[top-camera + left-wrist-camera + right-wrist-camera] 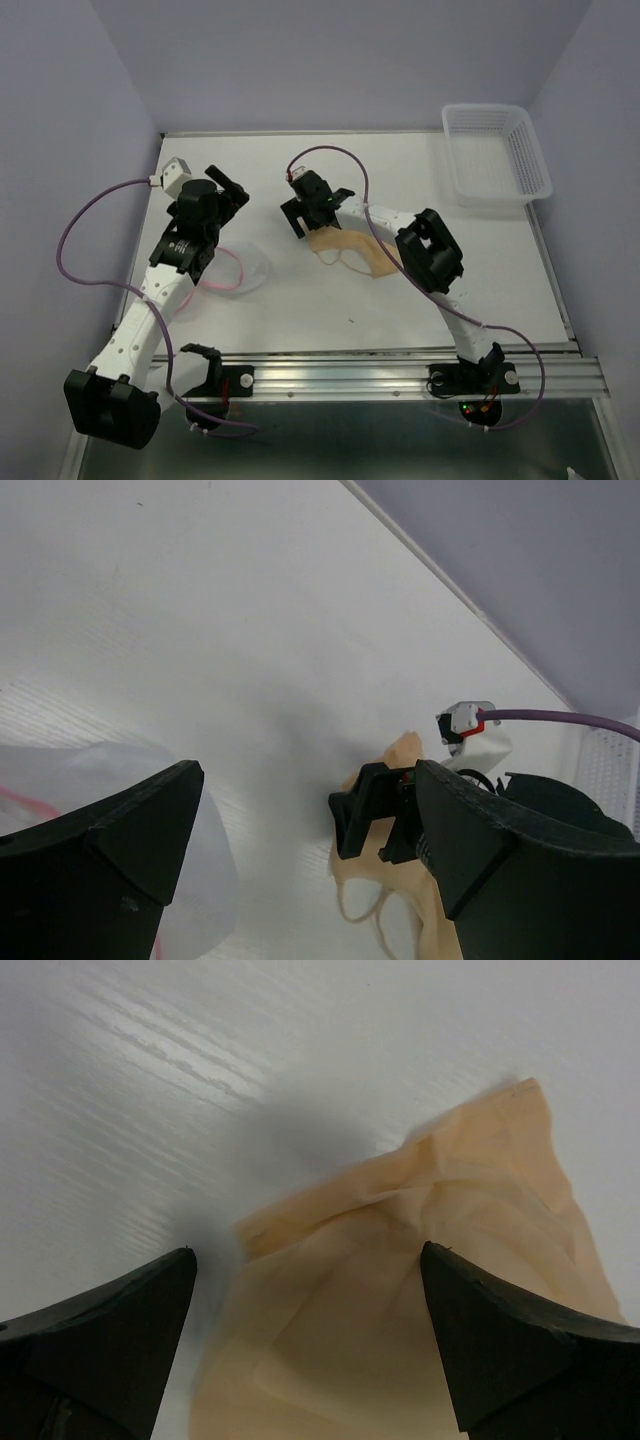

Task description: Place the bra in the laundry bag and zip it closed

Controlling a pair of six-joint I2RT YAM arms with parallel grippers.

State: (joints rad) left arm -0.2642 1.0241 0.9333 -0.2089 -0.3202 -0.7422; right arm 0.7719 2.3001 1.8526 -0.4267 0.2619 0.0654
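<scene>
At the left of the top view, our left hand (226,190) hangs with fingers spread, empty, near the laundry bag (243,268). At centre the bra (352,250) lies flat on the counter (300,310), outside the bag. Our right hand (308,1250), fingers apart, straddles its edge, seemingly lined up to pinch it.

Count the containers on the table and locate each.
2. The mesh laundry bag lies on the left side; the white basket sits at the far right corner. None seems hidden.

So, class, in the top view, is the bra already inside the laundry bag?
No, the bra lies out on the table, well apart from the laundry bag.
</scene>
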